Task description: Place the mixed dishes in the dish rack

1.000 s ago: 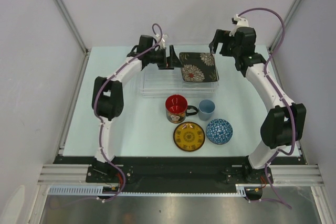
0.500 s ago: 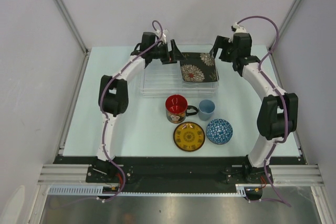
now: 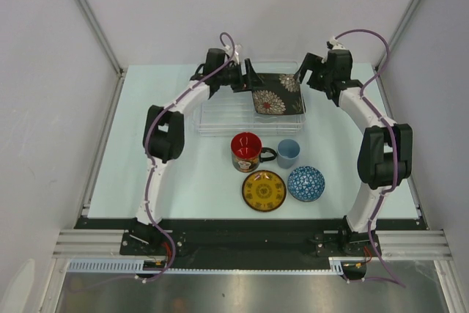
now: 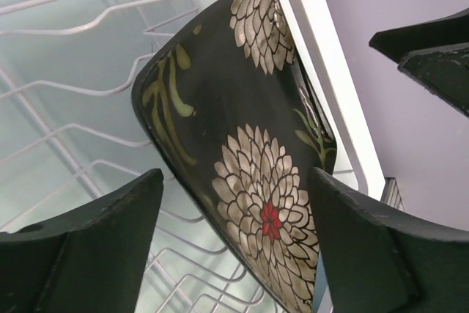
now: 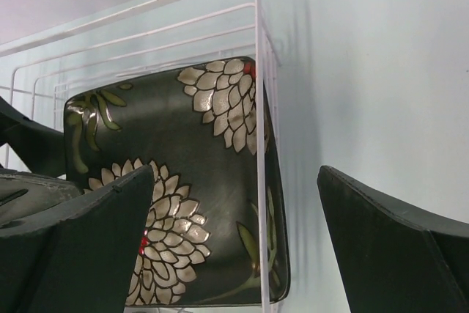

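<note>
While the black square floral plate sat inside the dish rack at its right end, both arms were gathered over it near the far edge of the table. The plate lay face up and tilted, its right edge apparently up against the rack's end wires; exact contact was hard to tell. The left gripper hung just beside the plate's left edge with its jaws apart, and the left wrist view showed the plate framed between the two fingers, neither clamped on it. The right gripper hovered at the rack's far right corner, jaws spread wide, holding nothing; its wrist view looked down on the plate behind the white wire wall.

Step in hand, as a judgement: first dish placed, or being nudged into its slot, one of five loaded. The other four were on the table, not yet loaded, between the rack and the near edge: red mug and light-blue cup just in front of the rack, yellow saucer and blue-white bowl closer to the near edge, all apart from each other.

Next move likely called for closing the left gripper at the plate's edge, with both arms staying at the plate. The left arm looked better placed for the mug, the right for the cup or bowl. The rest of the rack stood free for them.
</note>
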`<state>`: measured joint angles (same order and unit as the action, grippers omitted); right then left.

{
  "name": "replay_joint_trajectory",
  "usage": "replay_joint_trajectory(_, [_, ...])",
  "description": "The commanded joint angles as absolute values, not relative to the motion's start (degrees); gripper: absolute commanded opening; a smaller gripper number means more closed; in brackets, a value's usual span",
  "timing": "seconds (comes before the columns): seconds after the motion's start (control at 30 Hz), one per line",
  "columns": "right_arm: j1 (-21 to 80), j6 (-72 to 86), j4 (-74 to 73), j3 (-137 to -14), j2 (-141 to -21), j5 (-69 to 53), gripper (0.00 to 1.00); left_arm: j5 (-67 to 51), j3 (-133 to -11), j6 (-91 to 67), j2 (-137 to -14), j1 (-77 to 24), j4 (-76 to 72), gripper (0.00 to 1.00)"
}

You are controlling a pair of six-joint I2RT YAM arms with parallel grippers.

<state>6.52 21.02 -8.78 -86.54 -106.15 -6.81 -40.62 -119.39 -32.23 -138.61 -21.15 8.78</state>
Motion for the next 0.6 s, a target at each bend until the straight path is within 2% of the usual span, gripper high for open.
replay_joint_trajectory(0.0, [6.8,23.3,-7.4,-86.1,-107.1,-8.9,1.0,-39.9,-123.0,-34.8,-139.9,-22.8,4.7,0.81])
replay_joint_trajectory(0.13, [6.9,23.7,-7.7,-86.0,-108.1,-9.9,1.0,-40.0,-123.8,-35.4,-141.1,-23.6,2.9,0.64])
replay_joint_trajectory(0.17, [7.0,23.7,-7.9,-85.9,-108.3,-10.0,1.0,-40.2,-123.8,-35.7,-141.2,-23.6,2.5,0.57])
replay_joint_trajectory(0.3, [7.2,24.1,-7.8,-85.4,-108.5,-10.6,1.0,-40.9,-124.2,-36.3,-142.2,-24.0,0.9,0.42])
replay_joint_trajectory(0.4, [7.2,24.3,-7.6,-85.3,-108.7,-11.2,1.0,-41.2,-124.5,-36.7,-142.7,-24.1,0.4,0.25])
replay_joint_trajectory(0.43, [7.2,24.5,-7.5,-85.3,-108.8,-11.4,1.0,-41.4,-124.9,-36.7,-142.8,-24.1,0.4,0.14])
replay_joint_trajectory(0.5, [7.2,24.9,-7.5,-85.3,-108.7,-11.6,1.0,-41.3,-125.3,-36.1,-142.6,-24.0,1.1,0.03])
replay_joint_trajectory(0.57, [7.2,24.8,-7.5,-85.3,-108.5,-11.5,1.0,-41.3,-126.1,-35.2,-141.7,-23.8,1.8,0.0])
